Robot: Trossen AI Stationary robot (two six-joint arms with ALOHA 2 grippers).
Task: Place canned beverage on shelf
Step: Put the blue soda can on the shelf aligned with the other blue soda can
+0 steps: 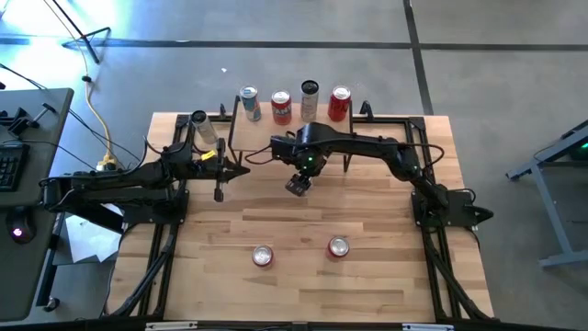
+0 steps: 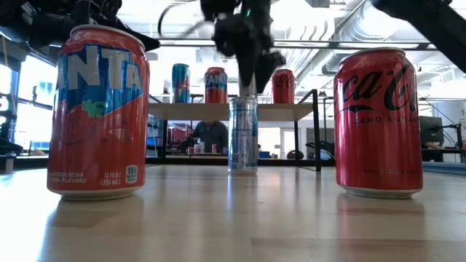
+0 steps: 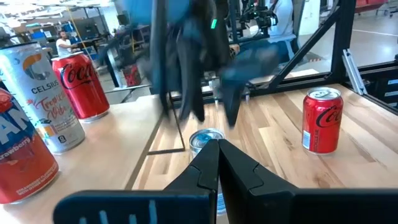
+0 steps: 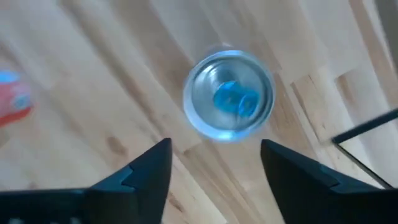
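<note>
Right hand (image 4: 214, 165) spread open above slim can (image 4: 229, 102), touching nothing.

The wooden table (image 1: 367, 276) carries two red cans near its front, (image 1: 264, 256) and (image 1: 338, 246), a slim silver-blue can (image 2: 243, 135) mid-table, and the shelf (image 2: 306, 111), on which four cans stand in a row.

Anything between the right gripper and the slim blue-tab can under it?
Nothing visible. The right gripper hangs above the slim can with its jaws open, and only bare table shows around the can's top. The left gripper is shut, off to one side.
</note>
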